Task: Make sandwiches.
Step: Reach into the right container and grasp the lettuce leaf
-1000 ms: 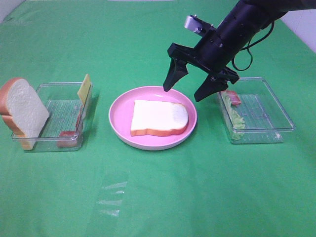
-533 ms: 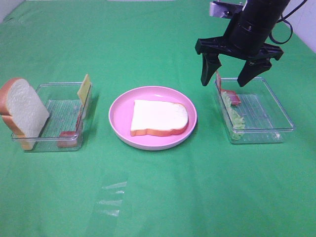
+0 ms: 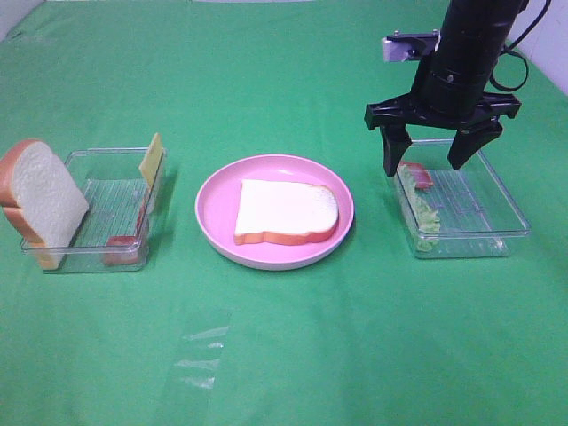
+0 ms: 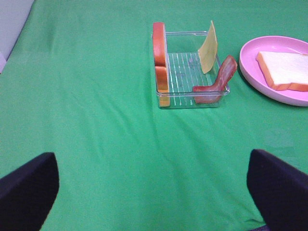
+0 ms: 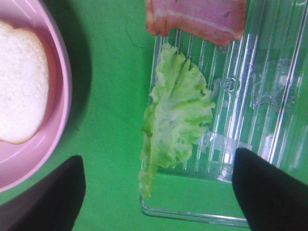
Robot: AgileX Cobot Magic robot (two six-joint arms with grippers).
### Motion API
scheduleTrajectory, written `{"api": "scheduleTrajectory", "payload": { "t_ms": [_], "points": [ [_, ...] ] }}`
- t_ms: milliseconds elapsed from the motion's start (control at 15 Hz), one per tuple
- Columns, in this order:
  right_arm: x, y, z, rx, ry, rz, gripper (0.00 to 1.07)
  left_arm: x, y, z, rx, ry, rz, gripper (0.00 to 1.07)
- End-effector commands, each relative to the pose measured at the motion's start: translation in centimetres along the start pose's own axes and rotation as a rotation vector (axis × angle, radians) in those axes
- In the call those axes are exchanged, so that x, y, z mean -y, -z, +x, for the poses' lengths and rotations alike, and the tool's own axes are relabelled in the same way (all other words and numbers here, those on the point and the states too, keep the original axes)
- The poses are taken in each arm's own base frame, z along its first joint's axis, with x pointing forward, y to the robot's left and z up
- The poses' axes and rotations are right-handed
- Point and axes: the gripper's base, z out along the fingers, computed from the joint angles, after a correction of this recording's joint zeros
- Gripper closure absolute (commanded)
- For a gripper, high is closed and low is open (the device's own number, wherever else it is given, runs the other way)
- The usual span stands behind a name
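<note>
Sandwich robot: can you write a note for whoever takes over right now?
Left claw: open, empty, away from the food.
Right claw: open, empty, hovering over the right clear plastic tray, which holds a light green lettuce leaf and a reddish-pink bacon strip.
Done: one white bread slice lies flat on the round pink plate.
Left to do: add lettuce, bacon, the yellow cheese slice and the second bread slice; both lean in the left clear plastic tray beside another bacon strip.

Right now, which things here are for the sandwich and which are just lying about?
For the sandwich: flat bread slice; upright bread slice; cheese; curled bacon; lettuce; flat bacon.
Only holding things or lying about: pink plate; left tray; right tray; clear film scraps.
</note>
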Motion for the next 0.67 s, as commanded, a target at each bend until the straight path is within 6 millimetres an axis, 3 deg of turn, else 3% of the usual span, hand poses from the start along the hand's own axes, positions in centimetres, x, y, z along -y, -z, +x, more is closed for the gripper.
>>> {"api": "scheduleTrajectory", "payload": {
  "t_ms": [67,267,333,467,667],
  "points": [
    [0.2,-1.2,-0.3,-0.018,-0.014,0.009,0.29,0.0,0.3,0.1,0.029,0.000,-0.002,0.04],
    [0.4,-2.0,-0.4,-0.036,-0.038,-0.010,0.30,0.0,0.3,0.1,0.029,0.000,-0.002,0.04],
    [1.6,-2.1,-0.5,-0.041,-0.087,-0.036,0.30,0.0,0.3,0.1,0.029,0.000,-0.002,0.04],
    [2.2,-2.3,-0.5,-0.047,-0.105,-0.060,0.31,0.0,0.3,0.1,0.029,0.000,-0.002,0.04],
    [1.8,-3.2,-0.6,-0.071,-0.104,-0.090,0.31,0.0,0.3,0.1,0.029,0.000,-0.002,0.04]
  ]
}}
